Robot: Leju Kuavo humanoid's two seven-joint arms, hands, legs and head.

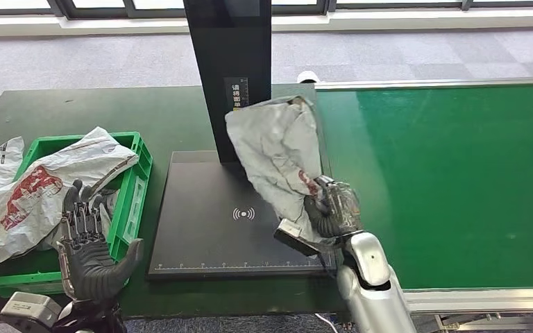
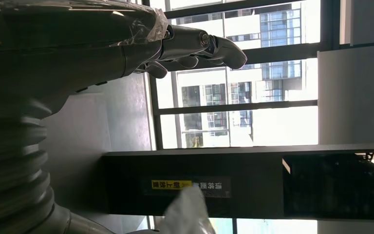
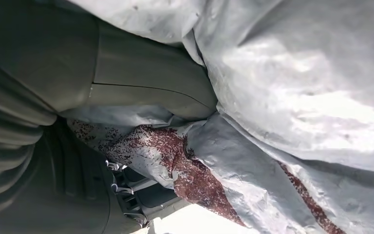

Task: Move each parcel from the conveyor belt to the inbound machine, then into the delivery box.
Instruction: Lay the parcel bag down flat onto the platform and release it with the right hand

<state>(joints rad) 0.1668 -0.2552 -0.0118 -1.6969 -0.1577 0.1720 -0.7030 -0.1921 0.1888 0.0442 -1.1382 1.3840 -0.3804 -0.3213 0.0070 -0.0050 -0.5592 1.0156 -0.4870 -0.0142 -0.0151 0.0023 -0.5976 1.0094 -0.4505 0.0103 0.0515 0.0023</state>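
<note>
The right hand (image 1: 333, 211) grips a crumpled grey poly-mailer parcel (image 1: 277, 149) by its lower edge and holds it upright over the inbound machine's black scanning plate (image 1: 208, 229), beside the machine's dark post (image 1: 229, 69), probably so its label can be read. It hangs at the border of the green conveyor belt (image 1: 444, 180). The left hand (image 1: 90, 243) holds nothing, fingers spread and upright, waiting beside the green delivery box (image 1: 133, 191), where other white-and-red parcels (image 1: 48, 184) already lie
</note>
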